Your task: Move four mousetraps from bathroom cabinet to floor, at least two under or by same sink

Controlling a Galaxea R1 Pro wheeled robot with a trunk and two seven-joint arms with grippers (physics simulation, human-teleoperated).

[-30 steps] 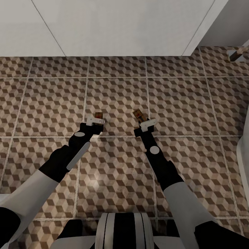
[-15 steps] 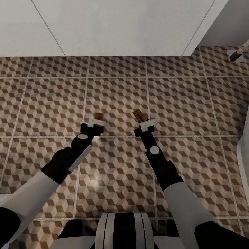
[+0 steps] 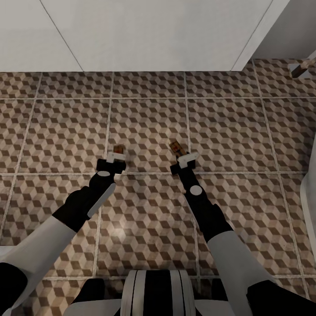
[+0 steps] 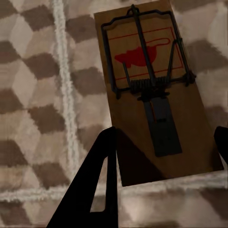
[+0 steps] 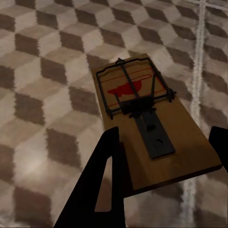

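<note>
Two mousetraps show over the cube-patterned bathroom floor (image 3: 149, 109). The left mousetrap (image 3: 117, 149) (image 4: 152, 85) is a tan board with a black spring bar and a red mouse mark. My left gripper (image 3: 112, 161) (image 4: 164, 161) is shut on its near end, one finger against each side. The right mousetrap (image 3: 175, 146) (image 5: 142, 118) sits the same way in my right gripper (image 3: 184, 159) (image 5: 166, 161), which is shut on its near end. Both traps are low over the tiles, with shadows right beneath them. The cabinet and sink are out of view.
A white wall (image 3: 153, 30) closes the far side of the floor. A white fixture edge (image 3: 309, 202) stands at the right. A small white and brown object (image 3: 300, 68) lies at the far right. Open tiles spread ahead of both grippers.
My left gripper has shifted left and slightly back, carrying its mousetrap with it. The right gripper and its trap have held still.
</note>
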